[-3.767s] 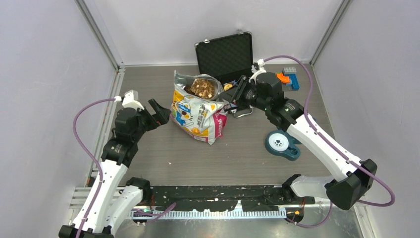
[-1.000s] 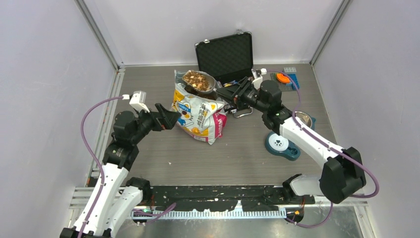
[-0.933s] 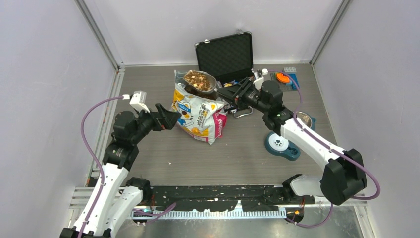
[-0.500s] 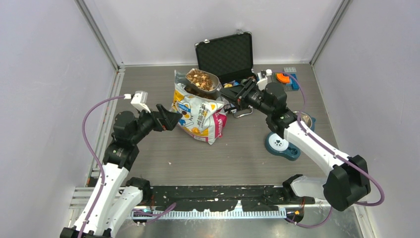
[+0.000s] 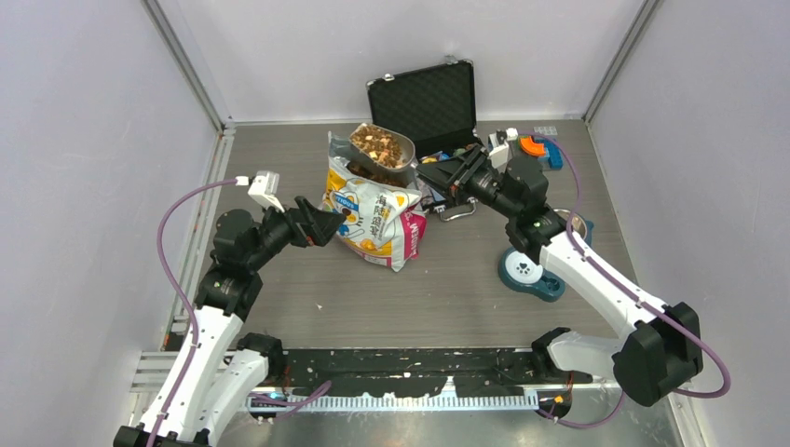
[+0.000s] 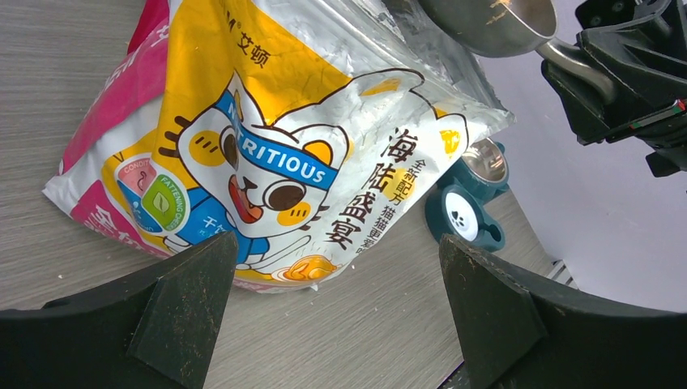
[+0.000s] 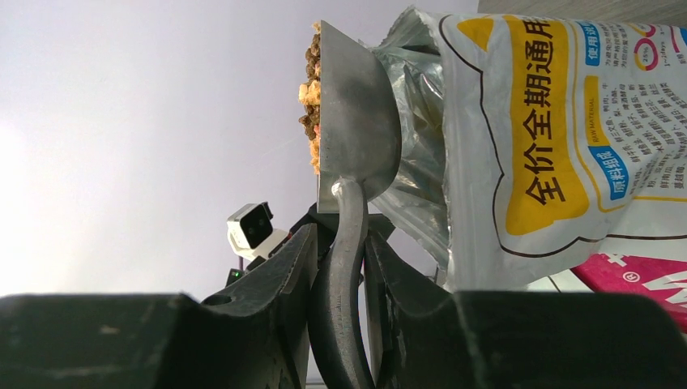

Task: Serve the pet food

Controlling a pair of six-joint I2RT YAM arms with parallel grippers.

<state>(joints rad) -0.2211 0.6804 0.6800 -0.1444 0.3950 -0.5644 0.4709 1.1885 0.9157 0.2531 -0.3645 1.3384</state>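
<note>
Steel-bright and heaped, the scoop point(image 5: 383, 145) now rides clear above the mouth of the bag point(image 5: 373, 209), in the upper centre of the overhead frame. A few seconds ago it was down inside the bag. Over the last second it has lifted and drifted a little toward the top of the frame, while the right arm has swung outward to the right. The pet food point(image 5: 381, 142) sits piled in the scoop bowl, and more of it likely remains in the bag. I judge that the loading is done and the carry is beginning. The load still has to travel to the teal feeder point(image 5: 526, 270) at right centre, well apart from the scoop and partly hidden by the arm.

The right pincer point(image 5: 438, 175) is clamped on the scoop handle. In the right wrist view its fingers point(image 7: 292, 267) press the dark handle from both sides, and the kibble stands proud of the scoop's rim in the upper middle of that frame. A tilt on the way could spill some.

The left pincer point(image 5: 321, 223) has come in to the bag's left edge since the earliest view. Its jaws stand wide apart and hold nothing. In the left wrist view the bag fills the frame between and beyond the two fingers. Whether either finger touches the bag, I cannot tell. The bag and the feeder stand on the table point(image 5: 466, 289).
</note>
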